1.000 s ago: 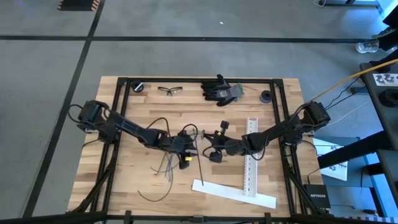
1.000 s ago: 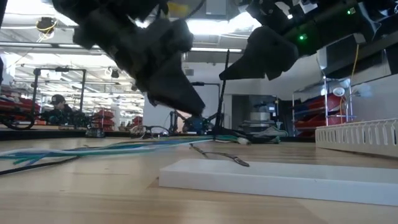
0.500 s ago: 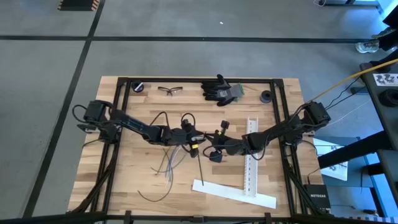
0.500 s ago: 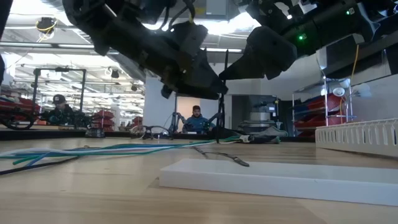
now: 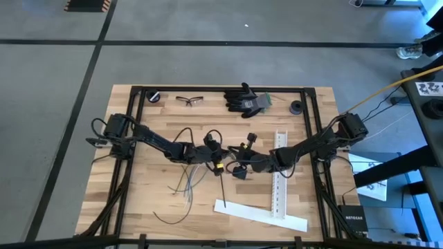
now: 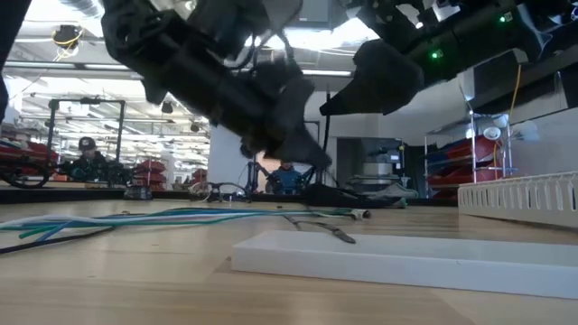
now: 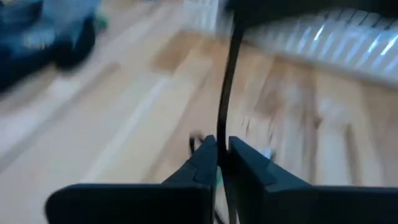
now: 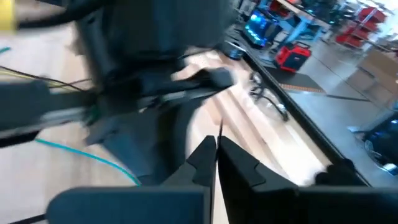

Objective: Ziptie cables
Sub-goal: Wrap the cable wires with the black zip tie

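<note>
Overhead, the left gripper [image 5: 216,164] and right gripper [image 5: 234,168] nearly meet mid-surface. A straight black ziptie [image 5: 222,188] runs from just under the left fingers toward the near white strip [image 5: 260,215]. The cables [image 5: 185,181] fan out beside the left fingers, not far from the right ones.

From surface height, the cables [image 6: 172,217] lie flat, long axis across the view.

On the left wrist, fingers [image 7: 202,158] are clamped on the ziptie [image 7: 228,81], which points straight ahead from between the tips.

On the right wrist, fingers [image 8: 202,155] are pressed together; I cannot tell whether they grip anything.
</note>
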### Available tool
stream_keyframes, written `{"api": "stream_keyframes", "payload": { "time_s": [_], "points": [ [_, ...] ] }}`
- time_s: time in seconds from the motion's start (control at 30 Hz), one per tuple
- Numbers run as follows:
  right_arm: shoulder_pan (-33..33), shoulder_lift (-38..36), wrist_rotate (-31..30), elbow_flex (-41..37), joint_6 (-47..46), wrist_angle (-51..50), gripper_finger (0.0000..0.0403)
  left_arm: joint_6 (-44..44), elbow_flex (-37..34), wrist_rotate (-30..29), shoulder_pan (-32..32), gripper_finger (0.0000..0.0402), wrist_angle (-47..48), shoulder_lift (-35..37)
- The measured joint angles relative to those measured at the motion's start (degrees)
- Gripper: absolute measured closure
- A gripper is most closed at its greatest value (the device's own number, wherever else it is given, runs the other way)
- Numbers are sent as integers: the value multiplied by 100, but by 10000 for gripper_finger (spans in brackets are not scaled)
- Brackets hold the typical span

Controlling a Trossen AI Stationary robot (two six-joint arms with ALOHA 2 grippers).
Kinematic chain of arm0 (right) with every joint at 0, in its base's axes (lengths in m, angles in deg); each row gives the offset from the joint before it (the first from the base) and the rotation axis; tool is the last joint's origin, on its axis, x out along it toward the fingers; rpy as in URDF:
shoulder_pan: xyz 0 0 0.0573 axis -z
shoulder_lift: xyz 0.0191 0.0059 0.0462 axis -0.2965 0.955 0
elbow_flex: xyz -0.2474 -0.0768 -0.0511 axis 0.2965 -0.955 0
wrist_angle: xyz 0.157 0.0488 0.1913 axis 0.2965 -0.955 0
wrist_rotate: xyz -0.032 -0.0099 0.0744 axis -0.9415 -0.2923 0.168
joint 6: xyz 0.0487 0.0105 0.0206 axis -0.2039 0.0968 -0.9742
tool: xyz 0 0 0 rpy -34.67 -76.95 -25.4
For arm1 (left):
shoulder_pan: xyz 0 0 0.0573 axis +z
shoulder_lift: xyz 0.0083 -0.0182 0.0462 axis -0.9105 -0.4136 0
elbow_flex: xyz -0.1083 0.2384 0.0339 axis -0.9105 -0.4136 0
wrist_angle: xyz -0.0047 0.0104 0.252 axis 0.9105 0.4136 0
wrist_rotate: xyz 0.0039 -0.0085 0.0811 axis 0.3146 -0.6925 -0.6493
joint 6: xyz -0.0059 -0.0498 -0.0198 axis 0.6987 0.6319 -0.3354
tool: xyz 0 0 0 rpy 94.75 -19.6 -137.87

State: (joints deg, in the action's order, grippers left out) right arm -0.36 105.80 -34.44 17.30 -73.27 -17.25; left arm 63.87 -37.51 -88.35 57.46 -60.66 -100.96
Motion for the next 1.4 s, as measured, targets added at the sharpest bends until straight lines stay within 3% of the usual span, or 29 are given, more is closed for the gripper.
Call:
{"api": "stream_keyframes", "payload": {
  "time_s": [0.33,0.47,0.53,0.67,0.83,1.03,1.27,1.4],
  "points": [
    [121,-1028,-739,4,298,-368,403,812,-4,119,-496,399,822,-367],
    [115,-1198,-700,10,-415,-1061,402,481,-24,57,-528,400,861,-127],
    [111,-1209,-489,1,-1201,-1496,399,333,-24,15,-528,400,878,69],
    [111,-1094,729,-114,-2727,-1908,369,177,-24,-28,-526,398,925,282],
    [107,-513,1658,-292,-3488,-1188,308,94,-20,-46,-501,396,839,408],
    [114,337,1797,-303,-3448,397,268,97,-24,-45,-491,395,820,397],
    [153,584,1423,-219,-3456,796,269,96,-24,-43,-491,395,777,397],
    [153,584,1373,-210,-3437,701,321,96,-24,-43,-491,394,757,397]
  ]
}}
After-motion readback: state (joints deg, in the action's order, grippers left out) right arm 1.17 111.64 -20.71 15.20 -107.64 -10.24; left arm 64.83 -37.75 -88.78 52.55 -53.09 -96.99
